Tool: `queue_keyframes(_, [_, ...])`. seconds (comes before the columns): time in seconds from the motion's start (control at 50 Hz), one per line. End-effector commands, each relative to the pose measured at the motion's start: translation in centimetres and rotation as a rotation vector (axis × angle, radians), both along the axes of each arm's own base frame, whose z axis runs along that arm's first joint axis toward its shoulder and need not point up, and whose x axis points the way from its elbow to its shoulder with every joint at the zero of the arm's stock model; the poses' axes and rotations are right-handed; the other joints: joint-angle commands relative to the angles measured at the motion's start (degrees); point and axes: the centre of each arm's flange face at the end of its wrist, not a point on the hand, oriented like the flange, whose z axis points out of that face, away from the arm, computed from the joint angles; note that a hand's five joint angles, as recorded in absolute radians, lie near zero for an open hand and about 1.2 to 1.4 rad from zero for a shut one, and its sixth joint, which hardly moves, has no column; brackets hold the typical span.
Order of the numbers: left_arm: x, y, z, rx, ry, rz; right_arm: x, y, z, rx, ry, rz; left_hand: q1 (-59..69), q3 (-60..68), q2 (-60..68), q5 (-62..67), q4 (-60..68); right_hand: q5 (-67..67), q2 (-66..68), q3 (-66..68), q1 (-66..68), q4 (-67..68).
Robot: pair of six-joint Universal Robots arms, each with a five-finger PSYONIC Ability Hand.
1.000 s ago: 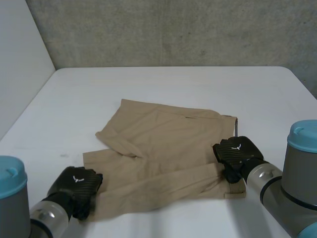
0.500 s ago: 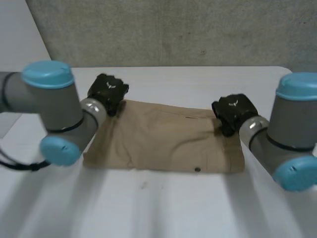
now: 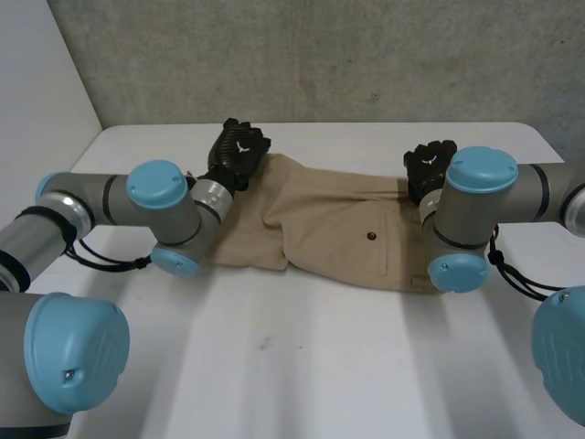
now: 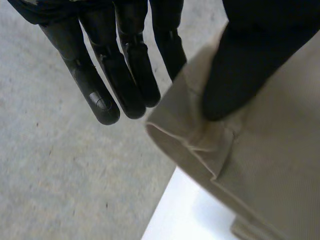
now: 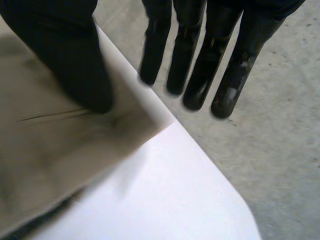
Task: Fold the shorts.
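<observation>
The white table (image 3: 302, 366) is cut off at the near edge of the head view. The right arm (image 3: 512, 187) covers the right end of the khaki shorts (image 3: 320, 229), so that end's outline cannot be made out. The left arm (image 3: 119, 197) hides part of their left end.

The shorts lie folded in a long band across the far middle of the table. They are rumpled on the left and smoother on the right.

The left hand (image 3: 239, 151) grasps the far left corner, its thumb clamping the hem against straight fingers. The right hand (image 3: 428, 165) pinches the far right corner the same way, though its thumb hides how far the cloth runs underneath. A small dark button (image 3: 370, 236) sits beside a pocket seam.
</observation>
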Motion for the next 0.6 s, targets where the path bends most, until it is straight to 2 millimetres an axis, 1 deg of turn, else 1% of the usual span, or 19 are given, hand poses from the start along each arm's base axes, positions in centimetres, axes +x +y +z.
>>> queue_keyframes(0.02, [-0.4, 0.5, 0.2, -0.063, 0.038, -0.053, 0.0, -0.4, 1.0, -0.044, 0.036, -0.044, -45.2, -47.8, -47.0, -46.59, -47.95, -46.74, -45.82, -46.94, -35.84, -47.27])
queue_keyframes(0.04, [-0.3, 0.6, 0.5, -0.066, 0.043, -0.054, 0.1, -0.3, 1.4, -0.049, 0.031, -0.042, -46.6, -49.19, -48.39, -47.98, -49.34, -46.74, -45.82, -46.94, -35.84, -47.27])
queue_keyframes(0.06, [-0.2, 0.8, 1.7, -0.074, 0.061, -0.057, 0.1, -0.2, 2.1, -0.057, 0.012, -0.04, -46.6, -49.19, -48.39, -47.98, -49.34, -46.74, -45.82, -46.94, -35.84, -47.27])
queue_keyframes(0.08, [-0.1, 1.1, 2.7, -0.07, 0.08, -0.061, -0.1, -0.2, 3.4, -0.068, -0.018, -0.042, -46.6, -49.19, -48.39, -47.98, -49.34, -46.74, -45.82, -46.94, -35.84, -47.27])
queue_keyframes(0.12, [0.1, 1.5, 3.9, -0.063, 0.102, -0.066, -0.4, 0.0, 5.4, -0.089, -0.061, -0.04, -46.6, -49.19, -48.39, -47.98, -49.34, -46.74, -45.82, -46.94, -35.84, -47.27])
queue_keyframes(0.14, [0.4, 1.9, 5.0, -0.055, 0.122, -0.07, -0.6, 0.6, 7.2, -0.098, -0.1, -0.023, -46.6, -49.19, -48.39, -47.98, -49.34, -46.74, -45.82, -46.94, -35.84, -47.27])
queue_keyframes(0.16, [0.5, 2.1, 5.5, -0.05, 0.13, -0.071, -0.6, 0.6, 7.2, -0.098, -0.101, -0.023, -46.6, -49.19, -48.39, -47.98, -49.34, -46.74, -45.82, -46.94, -35.84, -47.27])
queue_keyframes(0.18, [0.5, 2.1, 5.5, -0.05, 0.13, -0.071, -0.7, 0.9, 8.0, -0.1, -0.119, -0.011, -46.6, -49.19, -48.39, -47.98, -49.34, -46.74, -45.82, -46.94, -35.84, -47.27])
queue_keyframes(0.2, [0.6, 2.4, 6.0, -0.047, 0.139, -0.071, -0.9, 1.8, 9.2, -0.093, -0.148, 0.019, -46.6, -49.19, -48.39, -47.98, -49.34, -46.74, -45.82, -46.94, -35.84, -47.27])
queue_keyframes(0.22, [1.2, 3.2, 7.4, -0.037, 0.153, -0.066, -1.1, 2.8, 10.0, -0.072, -0.17, 0.05, -46.6, -49.19, -48.39, -47.98, -49.34, -46.74, -45.82, -46.94, -35.84, -47.27])
queue_keyframes(0.28, [2.5, 3.9, 8.5, -0.022, 0.155, -0.036, -1.8, 4.2, 10.9, -0.032, -0.178, 0.086, -46.6, -49.19, -48.39, -47.98, -49.34, -46.74, -45.82, -46.94, -35.84, -47.27])
queue_keyframes(0.32, [2.9, 4.1, 8.7, -0.014, 0.155, -0.023, -2.6, 5.0, 11.0, 0.009, -0.177, 0.092, -46.6, -49.19, -48.39, -47.98, -49.34, -46.74, -45.82, -46.94, -35.84, -47.27])
queue_keyframes(0.38, [4.8, 6.5, 9.8, 0.043, 0.142, 0.035, -4.4, 7.1, 10.1, 0.149, -0.175, 0.072, -46.6, -49.19, -48.39, -47.98, -49.34, -46.74, -45.82, -46.94, -35.84, -47.27])
queue_keyframes(0.44, [5.5, 7.4, 9.8, 0.078, 0.136, 0.056, -5.4, 8.1, 9.1, 0.241, -0.2, 0.044, -46.6, -49.19, -48.39, -47.98, -49.34, -46.17, -45.24, -46.37, -35.27, -46.7])
queue_keyframes(0.46, [6.2, 8.5, 9.6, 0.143, 0.132, 0.08, -5.7, 8.4, 8.8, 0.269, -0.216, 0.034, -46.6, -49.19, -48.39, -47.98, -49.34, -44.32, -43.4, -44.52, -33.42, -44.85])
queue_keyframes(0.5, [6.5, 8.9, 9.5, 0.172, 0.136, 0.088, -6.7, 9.0, 7.6, 0.347, -0.262, 0.006, -46.6, -49.19, -48.39, -47.98, -49.34, -40.45, -39.53, -40.65, -29.55, -40.99])
queue_keyframes(0.52, [7.1, 9.4, 9.1, 0.231, 0.143, 0.105, -6.7, 9.0, 7.6, 0.348, -0.262, 0.006, -46.55, -49.15, -48.35, -47.94, -49.29, -40.43, -39.51, -40.63, -29.53, -40.97])
queue_keyframes(0.54, [7.4, 9.7, 8.9, 0.265, 0.151, 0.112, -7.1, 9.7, 6.2, 0.415, -0.29, 0.006, -46.55, -49.14, -48.35, -47.93, -49.29, -36.77, -35.85, -36.97, -25.87, -37.3])
queue_keyframes(0.6, [8.4, 10.6, 8.0, 0.397, 0.179, 0.136, -7.3, 10.3, 5.0, 0.465, -0.305, 0.032, -46.38, -48.98, -48.18, -47.77, -49.12, -33.37, -32.45, -33.57, -22.48, -33.91])
